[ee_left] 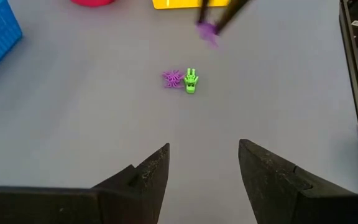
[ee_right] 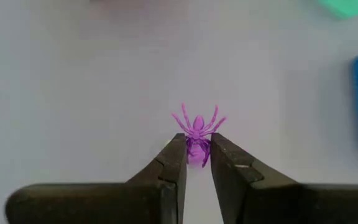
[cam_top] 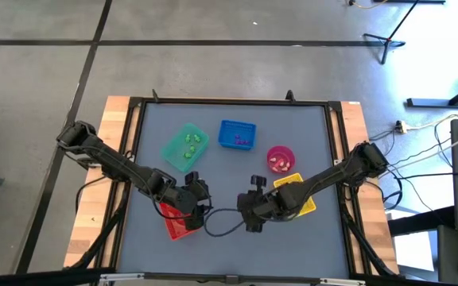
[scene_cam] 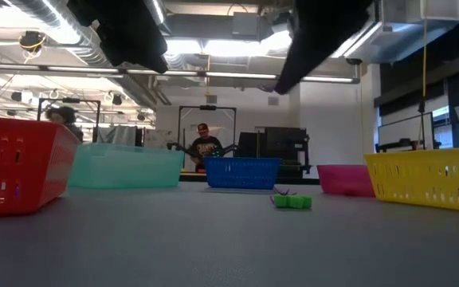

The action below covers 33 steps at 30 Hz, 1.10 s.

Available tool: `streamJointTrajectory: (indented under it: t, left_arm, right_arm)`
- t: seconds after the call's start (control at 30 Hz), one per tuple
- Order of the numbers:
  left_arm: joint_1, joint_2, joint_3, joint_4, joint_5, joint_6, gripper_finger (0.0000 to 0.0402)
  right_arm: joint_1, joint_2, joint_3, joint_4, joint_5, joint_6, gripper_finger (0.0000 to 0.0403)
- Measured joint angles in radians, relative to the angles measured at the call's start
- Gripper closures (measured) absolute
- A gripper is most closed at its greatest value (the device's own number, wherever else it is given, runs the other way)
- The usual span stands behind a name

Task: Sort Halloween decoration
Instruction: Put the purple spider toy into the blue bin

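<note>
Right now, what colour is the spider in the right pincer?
Purple. The spider, pinched in the right pincer, shows best in the right wrist view.

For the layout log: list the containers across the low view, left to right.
red tray → green tray → blue tray → pink bowl → yellow tray
</note>
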Motion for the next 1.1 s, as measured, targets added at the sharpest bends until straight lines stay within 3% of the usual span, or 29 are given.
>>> streamJointTrajectory:
  t: [0.4, 0.73, 0.97, 1.1]
  left_arm:
    - [0.001, 0.0, 0.0, 0.0, -0.001, 0.001, 0.0226]
    - [0.013, 0.0, 0.0, -0.001, -0.014, -0.053, 0.0226]
    - [0.071, 0.0, 0.0, -0.001, -0.032, -0.12, 0.0226]
    - [0.104, 0.0, 0.0, -0.001, -0.032, -0.121, 0.0226]
  right_arm:
    - [-0.156, 0.0, 0.053, -0.071, 0.029, -0.38, 0.034]
    - [-0.317, 0.0, 0.053, -0.064, 0.049, -0.579, 0.034]
    - [-0.443, 0.0, 0.053, 0.021, 0.045, -0.743, 0.034]
    - [-0.527, 0.0, 0.053, 0.069, -0.008, -0.785, 0.034]
